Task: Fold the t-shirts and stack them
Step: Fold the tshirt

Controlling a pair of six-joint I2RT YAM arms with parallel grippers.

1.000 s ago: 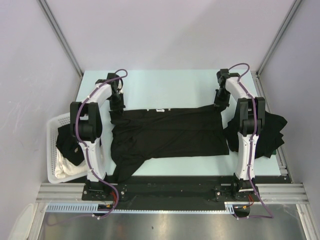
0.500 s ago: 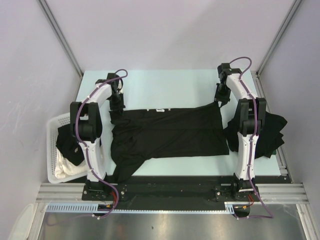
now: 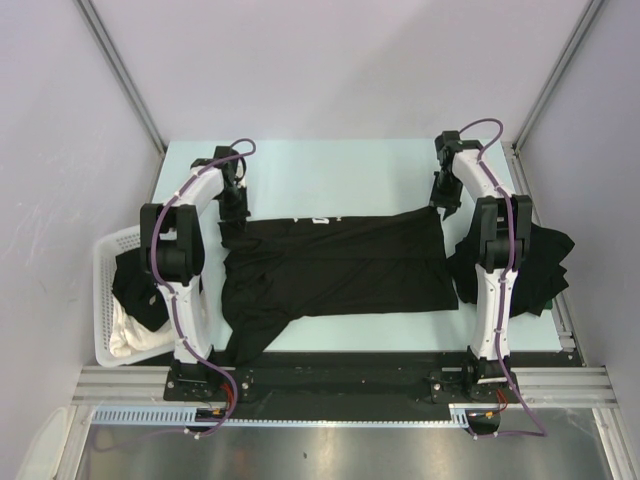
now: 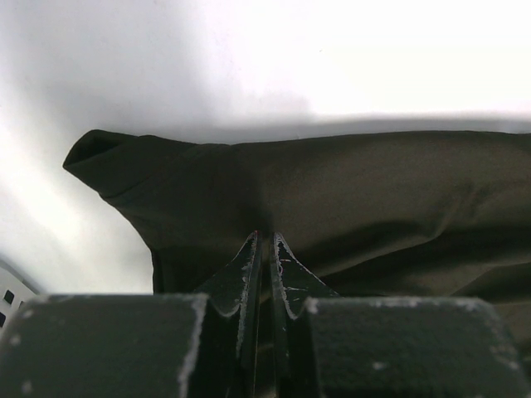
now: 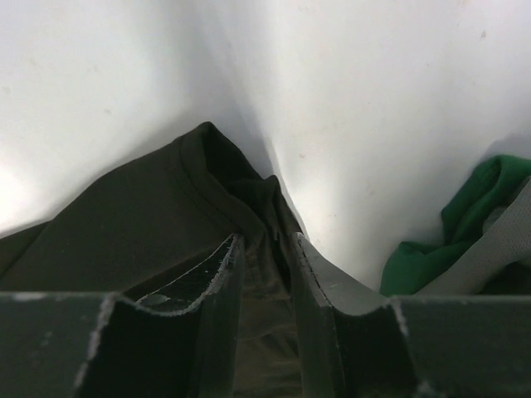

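Observation:
A black t-shirt (image 3: 340, 265) lies spread across the middle of the table, with a strip of white print at its far edge. My left gripper (image 3: 232, 212) is at its far left corner. In the left wrist view the gripper (image 4: 264, 236) is shut, pinching the fabric (image 4: 373, 191). My right gripper (image 3: 441, 205) is at the far right corner. In the right wrist view the gripper (image 5: 264, 239) is opening, with bunched fabric (image 5: 124, 224) loose between its fingers. The near left part of the shirt is rumpled and trails toward the table's front edge.
A white lattice basket (image 3: 103, 262) stands off the table's left edge, holding black clothing and a white cloth (image 3: 130, 340). A pile of black t-shirts (image 3: 545, 260) lies at the right edge. A green cloth (image 5: 481, 199) shows there in the right wrist view.
My right wrist has shifted a little toward the far right. The left arm has not moved.

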